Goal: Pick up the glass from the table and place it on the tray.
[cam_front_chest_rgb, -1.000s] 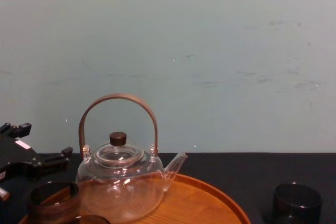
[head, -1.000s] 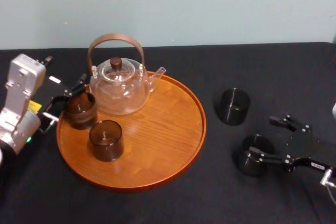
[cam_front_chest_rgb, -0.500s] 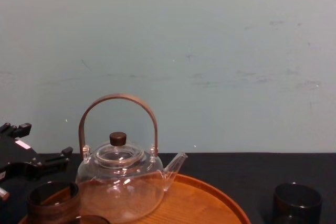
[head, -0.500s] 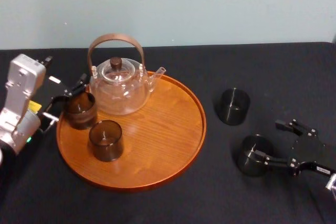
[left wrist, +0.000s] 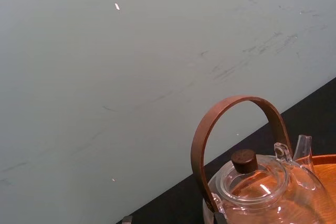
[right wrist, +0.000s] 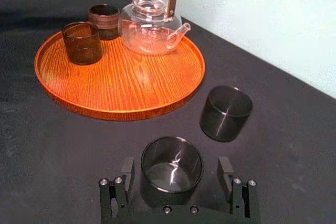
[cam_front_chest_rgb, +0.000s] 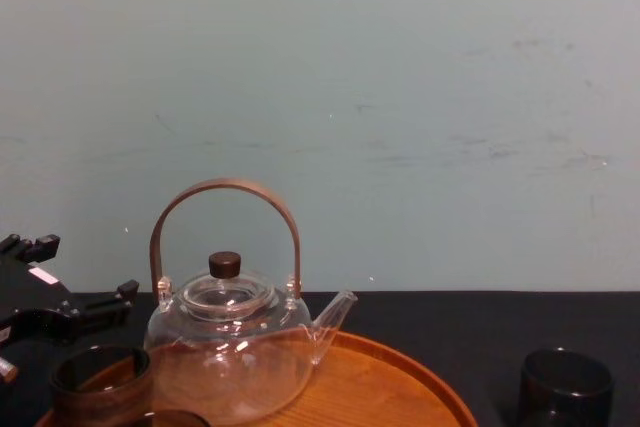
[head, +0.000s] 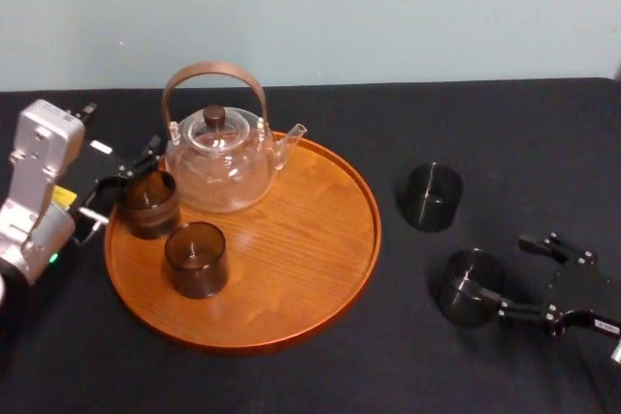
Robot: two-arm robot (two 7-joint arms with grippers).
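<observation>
Two dark glasses stand on the black table [head: 505,133], to the right of the round wooden tray [head: 330,269]. The nearer glass [head: 469,288] sits upright just ahead of the fingertips of my right gripper [head: 497,265], which is open. In the right wrist view this glass [right wrist: 171,163] has a gap to each finger. The farther glass [head: 432,196] stands free. On the tray are a glass teapot [head: 218,162], a smoky glass [head: 196,259] and a glass with a wooden band [head: 147,203]. My left gripper [head: 124,186] stays open beside the banded glass at the tray's left edge.
The right half of the tray [right wrist: 131,82] is bare wood. A pale wall rises behind the table's far edge. Black tabletop stretches in front of the tray and to the far right.
My right gripper has drawn back to the right and toward the table's front, so its fingertips are short of the nearer glass. The glass stays put. The left arm is still.
</observation>
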